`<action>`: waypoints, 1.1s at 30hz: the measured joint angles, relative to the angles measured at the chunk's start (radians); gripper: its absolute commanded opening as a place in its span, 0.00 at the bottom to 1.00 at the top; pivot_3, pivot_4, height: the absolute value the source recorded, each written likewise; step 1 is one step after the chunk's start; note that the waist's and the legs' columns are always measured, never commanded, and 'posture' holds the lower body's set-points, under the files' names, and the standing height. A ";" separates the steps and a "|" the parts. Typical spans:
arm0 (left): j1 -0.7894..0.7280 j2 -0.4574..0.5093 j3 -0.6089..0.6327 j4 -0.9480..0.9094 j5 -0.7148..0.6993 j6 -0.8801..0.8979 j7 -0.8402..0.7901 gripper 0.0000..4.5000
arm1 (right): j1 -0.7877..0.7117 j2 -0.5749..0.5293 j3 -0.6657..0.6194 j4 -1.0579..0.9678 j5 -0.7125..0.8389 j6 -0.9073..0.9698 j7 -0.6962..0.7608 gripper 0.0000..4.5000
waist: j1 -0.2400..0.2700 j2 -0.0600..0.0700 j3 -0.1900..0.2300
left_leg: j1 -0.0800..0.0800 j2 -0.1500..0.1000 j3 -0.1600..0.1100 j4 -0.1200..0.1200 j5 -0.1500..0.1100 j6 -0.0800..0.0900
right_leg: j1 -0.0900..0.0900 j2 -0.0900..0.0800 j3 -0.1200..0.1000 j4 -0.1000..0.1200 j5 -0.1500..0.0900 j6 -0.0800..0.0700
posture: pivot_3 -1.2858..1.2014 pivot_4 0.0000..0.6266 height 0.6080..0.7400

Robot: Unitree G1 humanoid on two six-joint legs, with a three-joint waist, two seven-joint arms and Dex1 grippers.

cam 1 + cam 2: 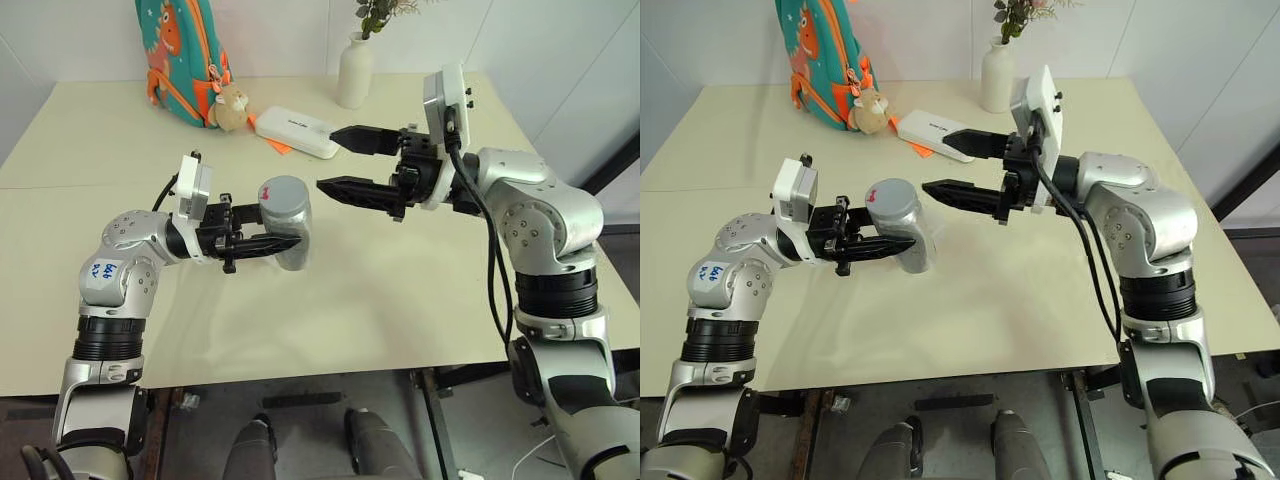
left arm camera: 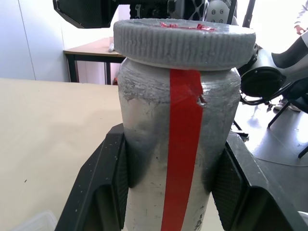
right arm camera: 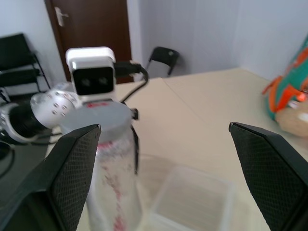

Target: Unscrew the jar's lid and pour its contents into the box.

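The left gripper (image 1: 262, 243) has its jaws clenched on the jar (image 1: 290, 226), held off the tabletop (image 1: 400, 280) — long axis roughly upright, lid (image 1: 283, 193) end up and still on. Just beyond the lid, the right gripper (image 1: 340, 160) hangs released, jaws wide. The right wrist view adds the clear box (image 3: 192, 197) below the jar — the head views hide it.

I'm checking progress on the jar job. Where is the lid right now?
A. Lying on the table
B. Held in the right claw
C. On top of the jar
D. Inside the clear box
C: the lid sits on the jar, which the left claw grips, while the right claw is open beside it, holding nothing.
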 measured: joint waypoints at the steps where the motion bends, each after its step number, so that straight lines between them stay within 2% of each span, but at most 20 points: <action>1: 0.001 0.000 0.000 -0.001 0.000 0.000 0.000 0.42 | 0.000 0.019 0.007 -0.015 0.009 0.006 -0.005 1.00 | 0.001 0.000 0.000 | 0.000 0.000 0.000 0.000 0.000 0.000 | 0.000 0.000 0.000 0.000 0.000 0.000 | 0.52 0.24 1.00; 7: 0.002 0.000 0.000 -0.002 0.000 0.002 0.002 0.42 | -0.014 0.094 0.056 -0.058 0.029 0.032 -0.040 1.00 | 0.005 0.000 0.000 | 0.000 0.000 0.000 0.000 0.000 0.000 | 0.000 0.000 0.000 0.000 0.000 0.000 | 0.52 0.24 1.00; 26: 0.002 -0.001 0.000 -0.002 0.000 0.002 0.009 0.42 | -0.044 0.113 0.112 -0.044 -0.029 0.068 -0.086 1.00 | 0.004 0.000 0.000 | -0.001 0.000 0.000 0.000 0.000 0.000 | 0.000 0.000 0.000 0.000 0.000 0.000 | 0.52 0.24 1.00; 29: 0.002 -0.001 0.000 -0.002 0.000 0.002 0.010 0.42 | -0.044 0.114 0.115 -0.044 -0.030 0.067 -0.085 0.87 | 0.004 0.000 0.000 | -0.001 0.000 0.000 0.000 0.000 0.000 | 0.000 0.000 0.000 0.000 0.000 0.000 | 0.52 0.24 1.00; 33: 0.002 -0.001 0.000 -0.001 0.001 0.002 0.013 0.42 | -0.044 0.114 0.126 -0.049 -0.034 0.064 -0.068 0.58 | 0.003 0.000 0.000 | -0.001 0.000 0.000 0.000 0.000 0.000 | 0.000 0.000 0.000 0.000 0.000 0.000 | 0.52 0.24 1.00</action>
